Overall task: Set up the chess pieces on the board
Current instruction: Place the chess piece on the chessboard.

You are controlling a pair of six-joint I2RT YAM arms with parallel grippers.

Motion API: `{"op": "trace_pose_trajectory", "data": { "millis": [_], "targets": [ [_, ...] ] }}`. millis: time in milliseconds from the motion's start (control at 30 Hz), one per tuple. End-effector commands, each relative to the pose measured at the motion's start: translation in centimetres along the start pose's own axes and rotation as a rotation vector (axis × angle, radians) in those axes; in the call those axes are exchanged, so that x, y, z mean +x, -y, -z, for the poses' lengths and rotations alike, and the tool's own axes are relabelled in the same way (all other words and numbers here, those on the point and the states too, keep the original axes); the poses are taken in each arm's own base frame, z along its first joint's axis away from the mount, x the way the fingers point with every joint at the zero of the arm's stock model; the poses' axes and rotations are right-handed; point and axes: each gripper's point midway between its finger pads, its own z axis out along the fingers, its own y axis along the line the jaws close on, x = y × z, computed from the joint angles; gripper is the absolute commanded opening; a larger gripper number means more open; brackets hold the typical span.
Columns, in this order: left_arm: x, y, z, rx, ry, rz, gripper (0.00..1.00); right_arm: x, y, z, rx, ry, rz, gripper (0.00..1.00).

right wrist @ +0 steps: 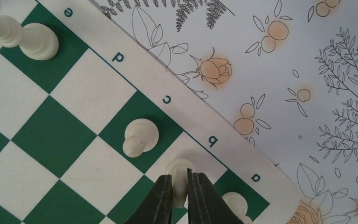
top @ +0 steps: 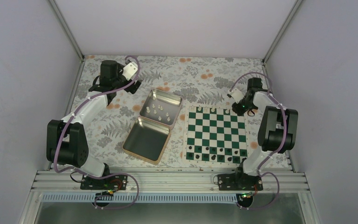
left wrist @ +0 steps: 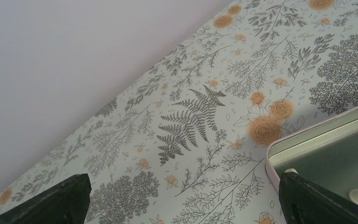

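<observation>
Right fingers [right wrist: 164, 198] pinch a cream-white chess piece [right wrist: 181, 171] that stands on the white square beside the letter b, in the far row of the board [top: 216, 135] near its right corner. The right arm [top: 272, 130] is folded, with its elbow raised beside the board's right edge and its wrist reaching in over that corner. Left fingers [left wrist: 60, 200] are spread wide above the flowered surface [left wrist: 191, 116]. The left arm [top: 81, 116] stretches toward the far left of the surface, and a corner of the silver tin [top: 154, 126] enters my left wrist view by one fingertip. Other cream pieces [right wrist: 140, 137] stand in the same far row, on the squares lettered a, c and e. The tin lies hinged open just left of the board, and I see several more cream pieces [top: 158, 111] clustered in its far half. Small dark pieces [top: 214, 156] line the board's near edge.
</observation>
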Motion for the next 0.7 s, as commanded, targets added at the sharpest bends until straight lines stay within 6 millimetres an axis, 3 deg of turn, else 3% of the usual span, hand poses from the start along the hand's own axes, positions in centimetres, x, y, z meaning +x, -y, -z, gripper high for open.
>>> {"op": "trace_pose_trajectory", "data": {
  "millis": [0, 667],
  "targets": [
    [-0.93, -0.13, -0.11, -0.003, 0.014, -0.015, 1.00, -0.60, 0.65, -0.23, 0.001, 0.027, 0.005, 0.11],
    [-0.82, 0.03, -0.16, 0.002, 0.011, -0.017, 1.00, -0.36, 0.69, -0.27, 0.000, 0.012, 0.009, 0.15]
  ]
}}
